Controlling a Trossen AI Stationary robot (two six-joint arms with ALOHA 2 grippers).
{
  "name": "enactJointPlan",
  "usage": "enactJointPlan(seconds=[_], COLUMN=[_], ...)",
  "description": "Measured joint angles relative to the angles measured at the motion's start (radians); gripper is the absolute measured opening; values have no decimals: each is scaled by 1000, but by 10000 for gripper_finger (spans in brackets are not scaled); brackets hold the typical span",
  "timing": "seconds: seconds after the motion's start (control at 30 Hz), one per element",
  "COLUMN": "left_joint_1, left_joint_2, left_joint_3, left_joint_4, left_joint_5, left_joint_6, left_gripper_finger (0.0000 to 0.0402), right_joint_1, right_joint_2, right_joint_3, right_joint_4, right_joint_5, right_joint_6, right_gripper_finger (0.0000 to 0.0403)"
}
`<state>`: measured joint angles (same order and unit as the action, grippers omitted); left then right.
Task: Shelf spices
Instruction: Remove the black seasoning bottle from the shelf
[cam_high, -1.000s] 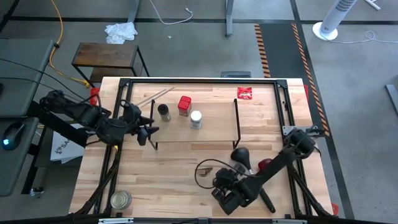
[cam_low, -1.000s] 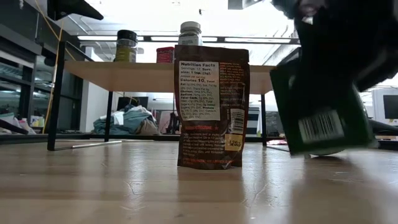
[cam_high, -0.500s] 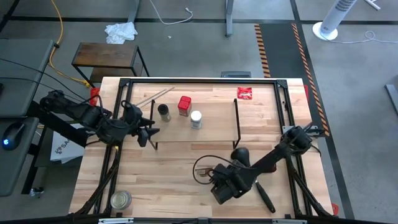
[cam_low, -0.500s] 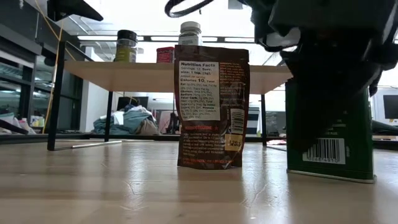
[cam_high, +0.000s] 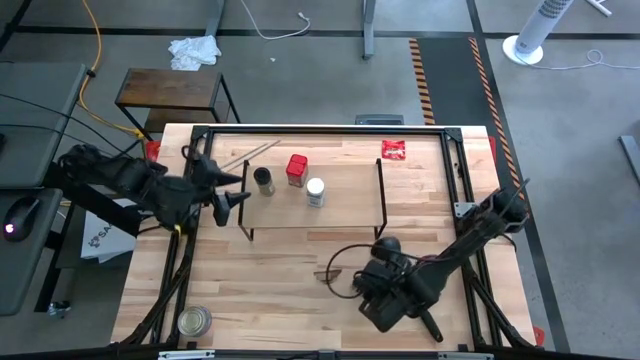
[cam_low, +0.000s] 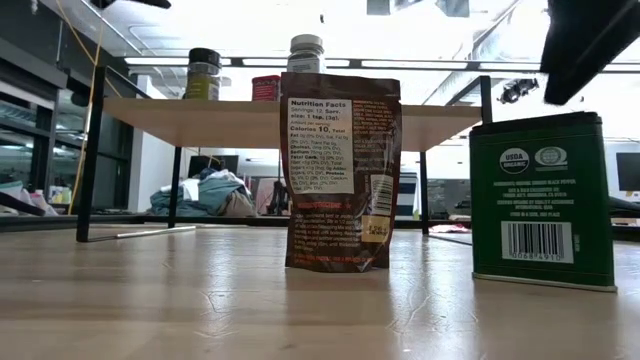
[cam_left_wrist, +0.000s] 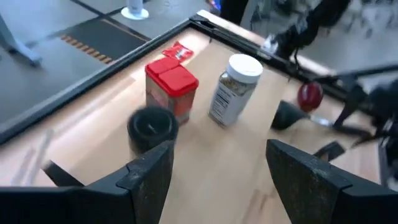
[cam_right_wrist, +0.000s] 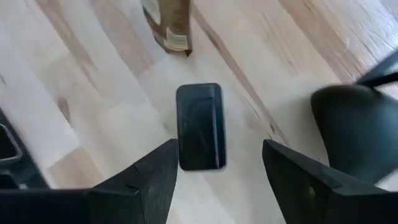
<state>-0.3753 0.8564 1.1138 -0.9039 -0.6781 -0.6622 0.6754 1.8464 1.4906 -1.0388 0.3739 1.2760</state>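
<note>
Two spread fingers (cam_right_wrist: 155, 180) of the right gripper (cam_right_wrist: 214, 177) hover above the small black box (cam_right_wrist: 199, 126) — not touching.

High view overhead, straight down on table (cam_high: 270, 290). Low view level, close. Both share shelf (cam_high: 340, 205) (cam_low: 250, 122).

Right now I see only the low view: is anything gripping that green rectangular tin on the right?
Observer: No. The right gripper hangs open above the green rectangular metal tin, its fingers clear of the lid.
Visitor: And the other arm?
Observer: The left gripper is open at the left end of the plywood-topped wire shelf.
Visitor: Anything I can't see?
Observer: A clear glass jar with a metal lid stands in the high view's bottom-left table corner.
</note>
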Motion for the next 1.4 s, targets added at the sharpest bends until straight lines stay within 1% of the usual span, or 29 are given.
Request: enactJointPlan(seconds=[0.1,0.23,0.33,0.47,0.6,0.73,0.83,1.03,1.27,1.4], left_joint_1=[71,184,272,388,476,522,552,600,609,623], left_joint_2=[55,159,245,346,427,460,474,529,584,606], left_joint_3=[100,244,306,335,386,446,456,455,455,454], left_joint_4=[-81,-276,-396,-411,-407,-405,-414,-478,-459,-477], left_joint_5=[93,274,378,478,578,577,568,643,603,609], left_joint_6=[141,315,460,612,659,716,754,771,822,824], left_gripper_finger=[260,274,287,305,311,312,312,312,312,312], right_joint_1=[-8,-15,-16,-17,-18,-18,-18,-18,-18,-18], right_joint_2=[-27,-52,-64,-69,-69,-69,-69,-69,-69,-69], right_joint_3=[0,0,0,0,0,0,0,0,0,0], right_joint_4=[-5,-12,-18,-15,-7,-4,-3,-4,-11,-11], right_joint_5=[0,-18,-34,-34,-43,-44,-44,-28,-10,-10], right_joint_6=[25,25,25,26,34,33,27,6,-1,4], right_gripper_finger=[229,229,229,229,229,229,229,229,229,229])
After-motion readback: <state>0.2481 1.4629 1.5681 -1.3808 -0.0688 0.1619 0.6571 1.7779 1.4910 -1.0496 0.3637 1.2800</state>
